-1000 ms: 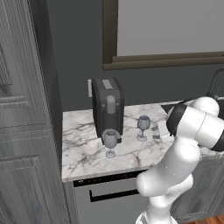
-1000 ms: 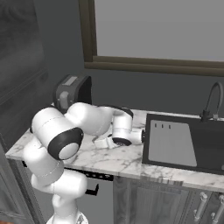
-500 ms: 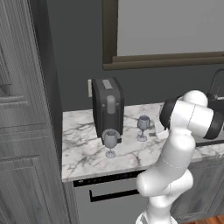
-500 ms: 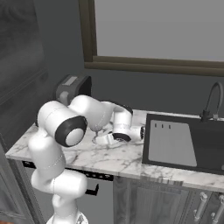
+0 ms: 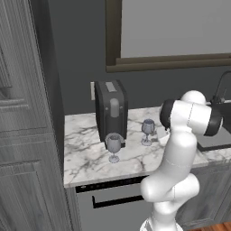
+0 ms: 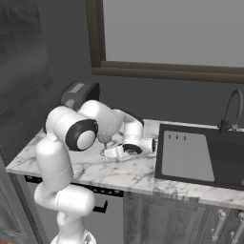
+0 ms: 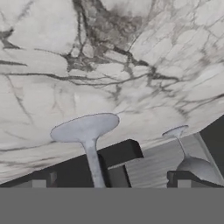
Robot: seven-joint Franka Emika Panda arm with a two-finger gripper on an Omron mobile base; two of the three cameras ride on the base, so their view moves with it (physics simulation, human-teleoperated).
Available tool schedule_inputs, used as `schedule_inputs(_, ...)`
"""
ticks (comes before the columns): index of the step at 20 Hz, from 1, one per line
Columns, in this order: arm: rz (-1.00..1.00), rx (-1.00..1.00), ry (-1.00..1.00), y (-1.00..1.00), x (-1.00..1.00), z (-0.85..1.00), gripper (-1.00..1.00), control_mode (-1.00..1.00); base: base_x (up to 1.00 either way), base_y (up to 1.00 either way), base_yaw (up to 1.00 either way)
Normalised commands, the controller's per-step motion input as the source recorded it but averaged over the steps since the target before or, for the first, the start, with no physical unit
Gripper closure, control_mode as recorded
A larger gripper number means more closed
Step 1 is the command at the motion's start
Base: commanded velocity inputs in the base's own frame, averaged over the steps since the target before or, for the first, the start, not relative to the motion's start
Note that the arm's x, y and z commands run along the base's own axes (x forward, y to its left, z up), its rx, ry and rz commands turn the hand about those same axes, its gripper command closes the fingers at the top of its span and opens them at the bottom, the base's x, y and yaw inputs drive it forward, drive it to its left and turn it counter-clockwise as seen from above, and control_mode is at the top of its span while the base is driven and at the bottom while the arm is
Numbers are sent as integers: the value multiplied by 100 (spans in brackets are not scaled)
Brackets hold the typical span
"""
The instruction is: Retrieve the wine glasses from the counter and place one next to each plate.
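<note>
Marble tabletop (image 5: 90,155) is mostly clear: centre your wide-open gripper (image 6: 110,151) on the near wine glass's (image 7: 87,144) stem before closing.

Two see-through grey-blue stemmed wine glasses, upright on the white-grey marble counter (image 5: 85,153), apart from each other. Nearer glass (image 5: 113,146) toward the front edge, with rounded bowl, thin stem and round foot. Farther glass (image 5: 147,131) set deeper and to the right.
</note>
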Motion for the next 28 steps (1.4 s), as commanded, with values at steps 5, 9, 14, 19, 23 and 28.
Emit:
schedule_inputs(5,0,0,1,12,30,-18,-100,-100,0,0,0)
schedule_inputs(9,0,0,0,5,29,-19,-100,-100,0,0,0)
schedule_inputs(14,0,0,0,5,27,-17,-100,-100,0,0,0)
schedule_inputs(19,0,0,0,24,38,-14,-100,-100,0,0,0)
schedule_inputs(23,0,0,0,11,21,-9,100,-100,0,0,0)
schedule_inputs(28,0,0,0,19,20,-10,100,-100,0,0,0)
